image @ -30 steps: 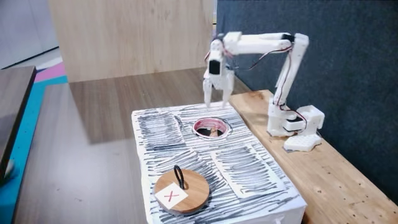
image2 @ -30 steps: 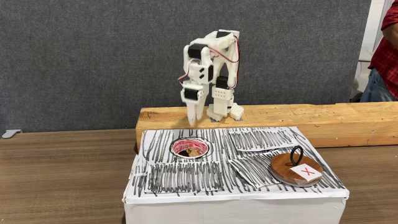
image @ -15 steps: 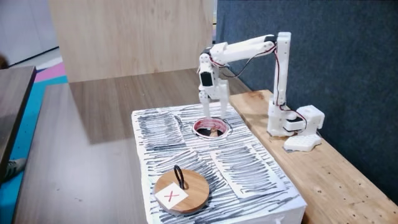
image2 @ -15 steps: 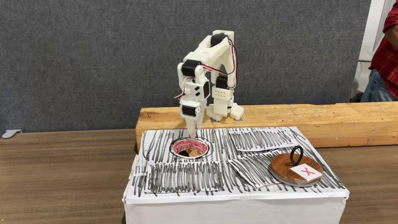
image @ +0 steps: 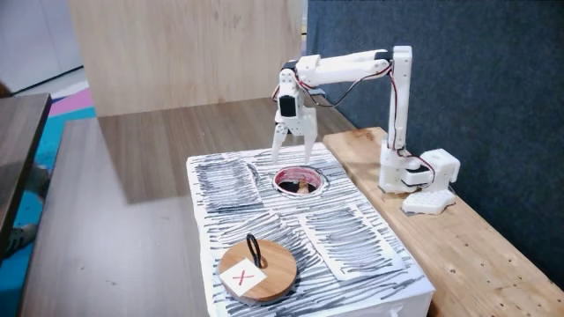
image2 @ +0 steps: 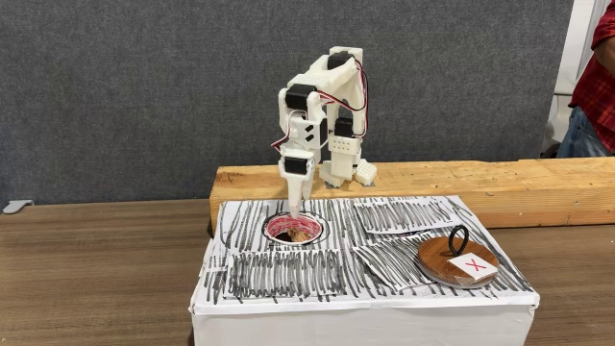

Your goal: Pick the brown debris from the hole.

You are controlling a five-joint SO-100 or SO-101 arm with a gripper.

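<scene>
The hole (image: 287, 176) (image2: 279, 225) has a pink-red rim and opens through the top of the white, black-striped box. The brown debris (image: 303, 185) (image2: 301, 232), a small tan lump, lies inside it. My white gripper (image: 293, 158) (image2: 297, 208) points straight down just above the hole's far rim. In the fixed view from the box's end its two fingers stand spread apart with nothing between them. The debris is untouched.
A round wooden disc (image: 269, 264) (image2: 437, 259) with a black loop handle and a red X card rests on the box's near end. The arm's base stands on a wooden beam (image: 458, 246) (image2: 461, 183) beside the box. A person's red sleeve (image2: 598, 67) shows at one edge.
The gripper has shifted only a little near the hole's far rim, and its fingers have spread wider. The debris and the disc have not moved.
</scene>
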